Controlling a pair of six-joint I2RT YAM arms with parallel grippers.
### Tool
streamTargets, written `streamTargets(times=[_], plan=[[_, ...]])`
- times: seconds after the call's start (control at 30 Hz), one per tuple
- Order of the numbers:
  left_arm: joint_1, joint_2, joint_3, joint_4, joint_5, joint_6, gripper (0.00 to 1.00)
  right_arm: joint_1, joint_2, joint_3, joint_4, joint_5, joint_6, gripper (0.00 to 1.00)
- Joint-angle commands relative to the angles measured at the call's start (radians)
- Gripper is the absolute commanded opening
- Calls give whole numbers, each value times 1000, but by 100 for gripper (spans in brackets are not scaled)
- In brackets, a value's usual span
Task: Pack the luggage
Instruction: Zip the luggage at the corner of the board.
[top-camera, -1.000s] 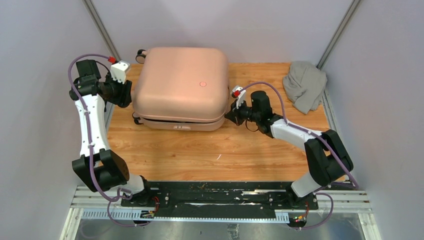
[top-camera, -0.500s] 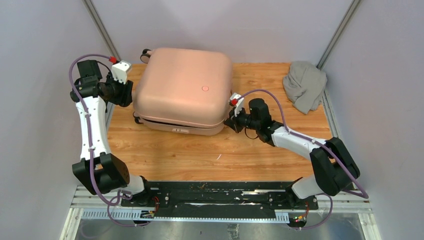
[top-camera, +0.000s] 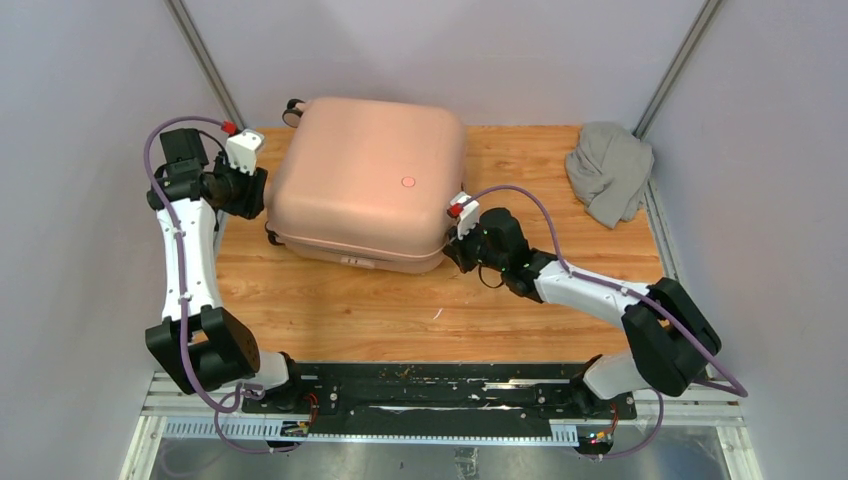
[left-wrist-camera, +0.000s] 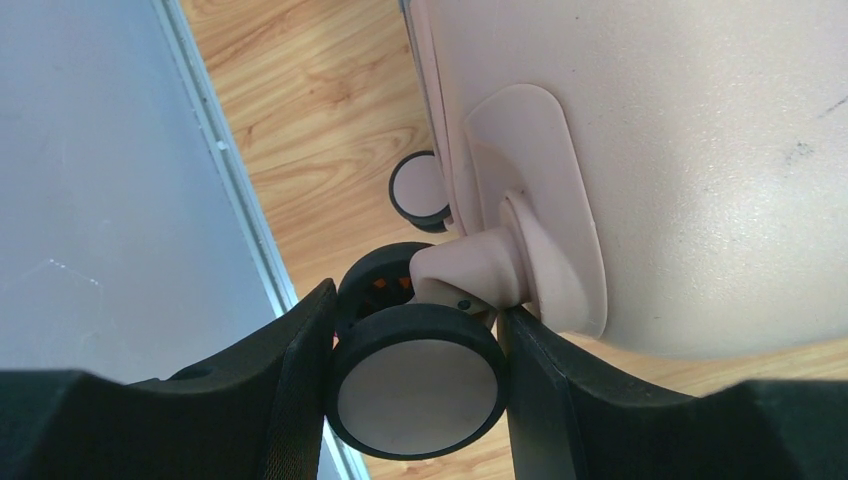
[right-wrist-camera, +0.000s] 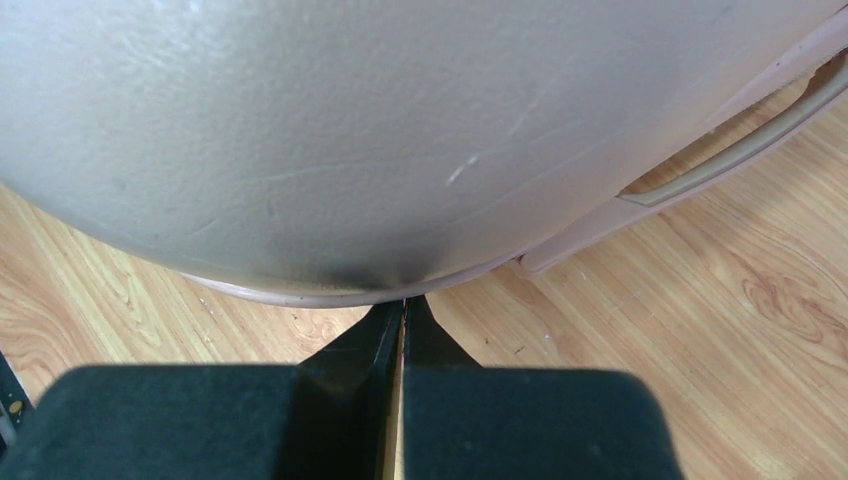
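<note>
Luggage (top-camera: 365, 180) is lying flat and closed on the table (top-camera: 400, 310), in the far left-centre part, w/ the shell facing up. Its wheel end is pointing left, so the long axis is running approx. left to right. It is turned a little, i.e. the right end is sitting a bit nearer than the left end.

Left gripper (top-camera: 258, 192) is standing at the left end. Its fingers are set at a middle width and are holding one black wheel (left-wrist-camera: 415, 395) between them, touching it on both sides. Right gripper (top-camera: 450, 250) is at the near right corner. Its fingers are pressed fully together, prob. holding the zip pull, and the tips are touching the shell just under the curve, close to the seam.

So the luggage is lying between the two grippers, along a diagonal. In my judgement both are gripping, so the left one is prob. working as an anchor, and the right one is able to pull the zip along the seam. A push from that corner would turn the case around the held wheel. The seam is running along the near side, and the right gripper is nearer to it.

Grey cloth (top-camera: 608, 170) is lying at the far right, well apart from the luggage, on the right arm's side. Packing is prob. not yet done.
</note>
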Motion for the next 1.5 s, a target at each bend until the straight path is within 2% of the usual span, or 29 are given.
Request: streamTargets(times=[0.0,0.2,0.23,0.27,0.3,0.33,0.37,0.4,0.43,0.47,0.5,0.53,0.63,0.8,0.9,0.97,1.07,1.23,1.47], plan=[[-69,-36,-29,-26,148,-39,0,152,0,-2,88,-158,109,0],[-63,-21,7,-26,126,-22,0,38,-84,-122,159,-209,211,1],[-61,-20,16,-27,126,-18,0,27,-93,-135,156,-214,211,4],[-61,-23,21,-28,132,-8,3,20,-99,-143,147,-221,212,12],[-61,-33,22,-28,139,15,20,10,-106,-150,139,-227,216,25],[-63,-49,19,-28,142,42,42,-4,-117,-162,134,-237,224,33],[-63,-74,14,-28,144,74,73,-22,-129,-178,139,-244,239,38],[-64,-98,11,-28,147,106,90,-49,-143,-191,149,-255,258,43],[-65,-120,13,-29,151,137,99,-79,-155,-203,152,-271,276,48],[-67,-142,18,-29,161,166,100,-114,-170,-211,149,-286,293,53],[-76,-163,29,-30,171,191,100,-144,-187,-218,142,-295,307,63],[-94,-181,42,-33,177,210,100,-172,-205,-225,132,-295,318,68],[-214,-219,80,-54,155,266,100,-245,-264,-224,76,-302,327,74],[-663,-224,99,-67,-73,350,100,-360,-278,-240,19,-315,339,74],[-934,-155,128,-68,-218,392,100,-392,-253,-256,55,-365,366,75],[-1075,-86,158,-65,-253,433,100,-393,-234,-264,103,-391,373,76],[-1176,18,195,-57,-234,503,100,-392,-193,-266,163,-428,369,76],[-1269,192,260,-54,-225,637,100,-392,-108,-247,261,-462,349,76],[-1336,249,135,78,-361,921,100,-393,40,-206,408,-527,352,75]])
